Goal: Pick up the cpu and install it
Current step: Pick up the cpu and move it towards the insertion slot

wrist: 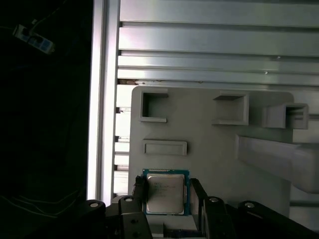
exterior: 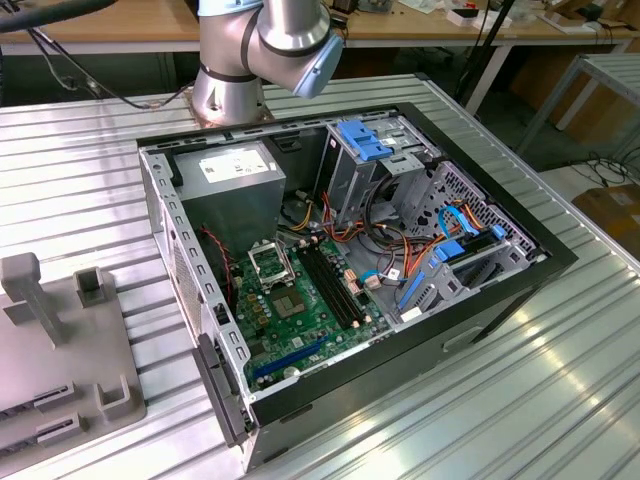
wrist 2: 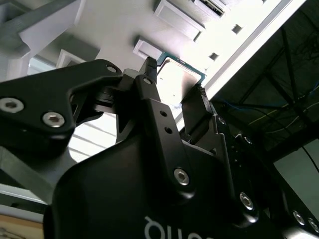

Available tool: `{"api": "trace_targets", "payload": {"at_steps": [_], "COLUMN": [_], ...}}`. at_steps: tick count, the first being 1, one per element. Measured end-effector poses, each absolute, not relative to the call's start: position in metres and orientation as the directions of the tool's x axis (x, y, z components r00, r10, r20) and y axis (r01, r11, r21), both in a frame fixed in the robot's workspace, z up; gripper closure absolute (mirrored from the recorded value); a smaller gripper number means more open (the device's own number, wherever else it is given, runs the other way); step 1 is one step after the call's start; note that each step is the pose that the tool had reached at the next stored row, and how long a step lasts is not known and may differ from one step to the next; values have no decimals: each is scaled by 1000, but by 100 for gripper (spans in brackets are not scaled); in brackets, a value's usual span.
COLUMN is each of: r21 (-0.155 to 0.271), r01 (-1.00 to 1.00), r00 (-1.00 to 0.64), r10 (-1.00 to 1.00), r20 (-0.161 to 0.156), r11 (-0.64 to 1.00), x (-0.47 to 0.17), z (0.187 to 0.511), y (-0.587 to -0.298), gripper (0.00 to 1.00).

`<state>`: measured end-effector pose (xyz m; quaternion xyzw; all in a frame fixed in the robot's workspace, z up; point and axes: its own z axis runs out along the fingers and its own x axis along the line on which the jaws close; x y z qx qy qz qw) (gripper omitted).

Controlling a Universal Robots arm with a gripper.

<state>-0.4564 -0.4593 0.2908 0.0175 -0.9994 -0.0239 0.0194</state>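
Note:
The cpu (wrist: 165,191) is a small square chip with a silvery face and a green rim. It sits between the two black fingers of my gripper (wrist: 167,183), over the near edge of a grey holder tray (wrist: 209,149). In the second wrist view the fingertips (wrist 2: 149,67) press against opposite edges of the cpu (wrist 2: 182,74), so the gripper (wrist 2: 174,78) is shut on it. I cannot tell whether the chip rests on the tray or hangs just above it. In the exterior view the motherboard (exterior: 305,305) lies inside the open computer case (exterior: 480,290), its black square socket (exterior: 270,263) uncovered.
The grey tray (exterior: 60,350) with raised blocks and slots lies on the ribbed metal table (exterior: 480,410), at the exterior view's left of the case. Drive cages, cables and a power supply (exterior: 235,170) crowd the case. The arm's base (exterior: 232,95) stands behind it. The table edge (wrist: 102,99) runs close beside the tray.

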Motion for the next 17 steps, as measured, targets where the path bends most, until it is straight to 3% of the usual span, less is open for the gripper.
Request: {"api": "trace_targets", "payload": {"at_steps": [17], "r21": [48], "r01": [-34], "r00": [-999], "r10": [-36], "r20": [39], "r11": [998], "x": [-456], "z": [306], "y": [-459], "gripper": [55]}}
